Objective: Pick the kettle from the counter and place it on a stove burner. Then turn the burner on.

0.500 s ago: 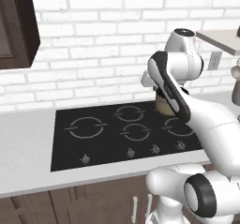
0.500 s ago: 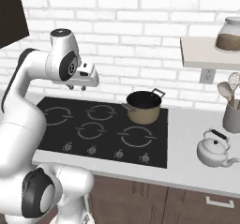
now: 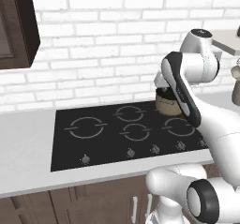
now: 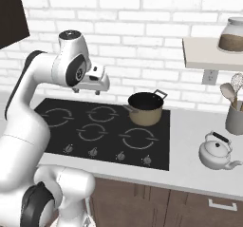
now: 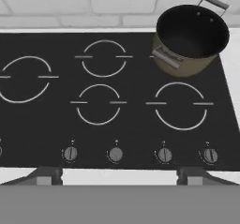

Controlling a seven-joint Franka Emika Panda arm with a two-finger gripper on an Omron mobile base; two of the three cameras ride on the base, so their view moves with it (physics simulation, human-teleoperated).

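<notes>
The counter [image 4: 199,174] is a long pale grey-white slab running left to right in front of a white brick wall [image 4: 142,36], with dark brown cabinet fronts [image 4: 190,207] below its near edge. Set into it is the stove [image 4: 71,108], a flat black glass cooktop marked with grey broken rings and carrying a row of small round grey knobs [image 5: 116,154] along its near edge. The widest ring, the stove burner [image 3: 86,128], lies at the left end of the glass with side dashes and is bare.

The white robot arm [image 4: 28,107] rises over the left part of the cooktop in the right base view, and its gripper [image 4: 86,91] hangs high above the stove, well clear of the glass. Its jaws stand wide apart and hold nothing; in the hand view the two dark fingertips [image 5: 47,175] sit far apart at the near edge of the cooktop.

A tan pot [image 4: 146,108] with a dark inside and two handles sits on the far right corner of the stove. On the wall to the right, a shelf [image 4: 211,52] carries a glass jar [image 4: 231,35] with brown contents. Below it, a grey holder of utensils [image 4: 233,109] stands on the counter by the wall.

The kettle [image 4: 216,151], small, squat and silvery-white with an arched handle, sits upright on the counter to the right of the stove, near the front edge and well apart from the gripper.
</notes>
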